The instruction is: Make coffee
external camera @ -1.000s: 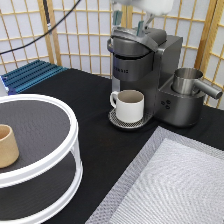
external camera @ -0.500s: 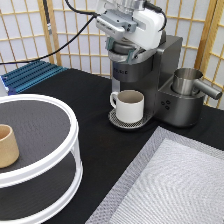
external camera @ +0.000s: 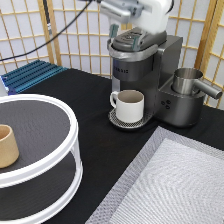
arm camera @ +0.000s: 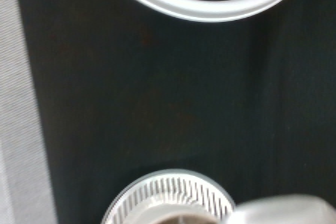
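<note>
The end effector (external camera: pixel 121 25) is hovering above the coffee machine (external camera: pixel 142 75); I cannot tell its opening. No pod is showing; it would probably be light and thin-walled.

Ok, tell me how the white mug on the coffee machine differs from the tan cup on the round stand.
The white mug has a handle; the tan cup shows none. The mug sits on the coffee machine's drip tray, under the gripper; the cup sits on the white round stand's top tier at the exterior view's left. Both stand upright, open-topped.
</note>
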{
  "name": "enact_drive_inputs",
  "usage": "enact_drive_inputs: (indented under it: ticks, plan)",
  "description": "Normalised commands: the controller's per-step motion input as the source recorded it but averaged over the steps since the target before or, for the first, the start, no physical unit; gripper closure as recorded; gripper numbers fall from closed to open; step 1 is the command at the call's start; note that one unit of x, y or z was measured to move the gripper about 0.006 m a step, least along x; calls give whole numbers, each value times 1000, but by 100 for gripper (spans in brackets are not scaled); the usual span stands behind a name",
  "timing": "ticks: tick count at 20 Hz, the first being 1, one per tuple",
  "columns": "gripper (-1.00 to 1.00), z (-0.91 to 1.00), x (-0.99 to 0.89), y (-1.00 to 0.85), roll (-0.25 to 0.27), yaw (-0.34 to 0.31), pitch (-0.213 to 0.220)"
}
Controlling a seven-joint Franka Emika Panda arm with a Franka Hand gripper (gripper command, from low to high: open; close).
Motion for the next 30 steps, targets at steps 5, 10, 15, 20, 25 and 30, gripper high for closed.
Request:
enact_drive_inputs:
  ticks: [5, 10, 15, 20, 25, 30]
  plan:
    - [-100, 256, 22, 0, 32, 357, -5]
    - [-100, 0, 0, 0, 0, 375, 0]
    - [-100, -12, 0, 0, 0, 375, 0]
    - [-100, -31, 0, 0, 0, 375, 0]
    - [-100, -71, 0, 0, -1, 375, 0]
    - [-100, -17, -16, -17, -24, 375, -58]
